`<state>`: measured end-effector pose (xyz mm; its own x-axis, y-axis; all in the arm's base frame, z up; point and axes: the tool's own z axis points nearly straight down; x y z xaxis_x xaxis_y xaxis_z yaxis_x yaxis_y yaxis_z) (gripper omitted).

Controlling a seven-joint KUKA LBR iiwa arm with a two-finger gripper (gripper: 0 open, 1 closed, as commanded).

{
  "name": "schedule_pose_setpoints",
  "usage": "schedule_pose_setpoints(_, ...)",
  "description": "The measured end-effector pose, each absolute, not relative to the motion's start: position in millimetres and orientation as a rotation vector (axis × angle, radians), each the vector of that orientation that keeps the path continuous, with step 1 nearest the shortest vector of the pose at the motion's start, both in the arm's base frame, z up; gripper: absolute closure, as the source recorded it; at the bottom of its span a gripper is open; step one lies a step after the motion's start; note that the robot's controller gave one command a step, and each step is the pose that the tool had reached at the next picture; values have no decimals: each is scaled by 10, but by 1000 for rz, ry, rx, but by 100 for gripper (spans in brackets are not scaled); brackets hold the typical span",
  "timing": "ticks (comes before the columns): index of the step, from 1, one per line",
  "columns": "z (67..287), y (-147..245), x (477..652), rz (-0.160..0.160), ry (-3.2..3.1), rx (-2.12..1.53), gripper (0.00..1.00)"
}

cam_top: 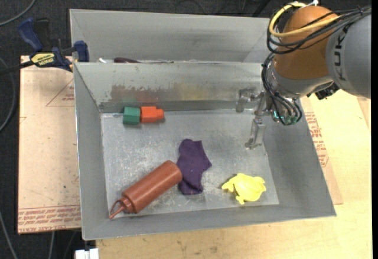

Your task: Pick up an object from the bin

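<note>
Camera view: looking down into my grey bin.
My arm: it comes in from the right, with a round orange cover on the wrist.
My gripper: it hangs down in the right part of the bin, near the back wall.
Spread or pressed together: I cannot tell from here.
Under my gripper: bare grey bin floor. I cannot tell if the tip touches it.
Nearest thing: a yellow crumpled thing, toward the front wall, near my gripper but apart from it.
Next nearest: a purple cloth, in the middle of the bin, to the left of my gripper and more to the front.
Beside the cloth: a long brown-red bottle, lying on its side. Its thick end touches the cloth and its pointy tip aims at the front left corner.
Far from my gripper: a green block and an orange block, touching side by side at the back wall on the left.
</note>
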<state>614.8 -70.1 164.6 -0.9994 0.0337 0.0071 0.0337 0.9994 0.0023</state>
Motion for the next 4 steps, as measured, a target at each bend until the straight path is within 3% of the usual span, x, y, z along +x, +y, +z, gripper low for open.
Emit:
schedule_pose_setpoints(2,1267,-672,5892,-5,-3130,195,0)
schedule_pose_setpoints(3,1068,-718,5675,-3,-3146,-35,0)
schedule_pose_setpoints(4,832,-788,5429,-5,-3139,63,0)
